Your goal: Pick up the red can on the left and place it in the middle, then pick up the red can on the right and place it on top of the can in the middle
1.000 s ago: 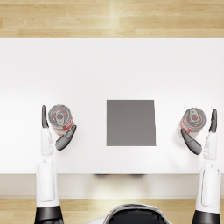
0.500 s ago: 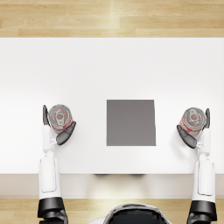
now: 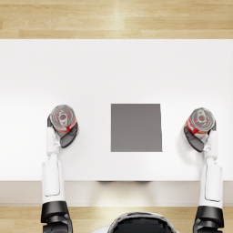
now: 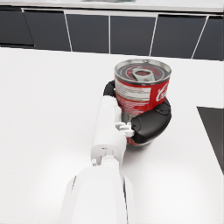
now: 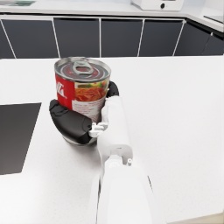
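We see a wide white table [image 3: 116,68] filling most of the head view, with a band of light wooden floor [image 3: 116,18] beyond its far edge. In the middle of the table lies a flat dark grey square mat [image 3: 136,127], with nothing on it. Behind the table, both wrist views show a row of dark cabinet fronts [image 4: 109,33] under a pale counter. To the left of the mat, well apart from it, stands the left red can [image 3: 63,118], upright on the tabletop with its silver pull-tab lid facing up; to the right of the mat, equally far off, stands the right red can [image 3: 200,121], also upright. We find the left hand [image 3: 63,134] wrapped around the lower part of the left red can, dark fingers curled against both its sides, as the left wrist view shows plainly [image 4: 146,124]. The right hand [image 3: 198,139] likewise grips the right red can low on its body, fingers closed around it in the right wrist view [image 5: 74,122]. We cannot tell whether either can is lifted clear of the table.
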### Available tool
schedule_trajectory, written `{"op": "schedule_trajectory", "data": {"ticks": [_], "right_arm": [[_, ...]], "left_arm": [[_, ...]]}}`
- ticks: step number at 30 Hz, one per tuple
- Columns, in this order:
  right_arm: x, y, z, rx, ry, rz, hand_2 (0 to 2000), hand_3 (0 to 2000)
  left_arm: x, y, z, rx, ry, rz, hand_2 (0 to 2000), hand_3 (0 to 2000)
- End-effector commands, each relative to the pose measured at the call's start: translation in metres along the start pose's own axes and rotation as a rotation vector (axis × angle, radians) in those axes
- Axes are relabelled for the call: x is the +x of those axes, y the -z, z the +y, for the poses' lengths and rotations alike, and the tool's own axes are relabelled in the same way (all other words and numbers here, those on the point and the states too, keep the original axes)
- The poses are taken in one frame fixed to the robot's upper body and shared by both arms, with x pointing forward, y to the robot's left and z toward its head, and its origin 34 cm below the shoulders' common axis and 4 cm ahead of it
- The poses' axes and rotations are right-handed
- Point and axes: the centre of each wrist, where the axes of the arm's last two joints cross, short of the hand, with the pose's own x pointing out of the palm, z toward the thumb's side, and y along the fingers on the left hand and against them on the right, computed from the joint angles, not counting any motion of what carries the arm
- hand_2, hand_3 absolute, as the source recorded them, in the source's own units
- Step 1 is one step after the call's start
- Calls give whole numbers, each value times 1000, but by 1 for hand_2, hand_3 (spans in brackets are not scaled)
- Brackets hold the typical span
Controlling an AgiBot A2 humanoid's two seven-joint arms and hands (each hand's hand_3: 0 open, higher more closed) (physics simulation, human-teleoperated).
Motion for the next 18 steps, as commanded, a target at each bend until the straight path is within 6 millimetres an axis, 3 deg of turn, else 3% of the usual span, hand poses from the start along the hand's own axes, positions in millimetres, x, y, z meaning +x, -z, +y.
{"op": "schedule_trajectory", "data": {"ticks": [1,4,7,11,18], "right_arm": [[6,-37,3,-142,-23,5,2000,1520],[23,-67,5,-254,-77,15,2000,1520],[36,-90,8,-339,-114,17,2000,1520],[49,-111,11,-420,-163,14,2000,1520],[61,-125,12,-468,-202,3,2000,1520]], "left_arm": [[19,-41,-13,173,76,21,2000,1520],[47,-70,-26,294,179,38,2000,1520],[78,-81,-31,335,284,46,2000,1520],[118,-79,-32,326,411,50,2000,1520],[168,-65,-22,245,544,71,2000,1520]]}}
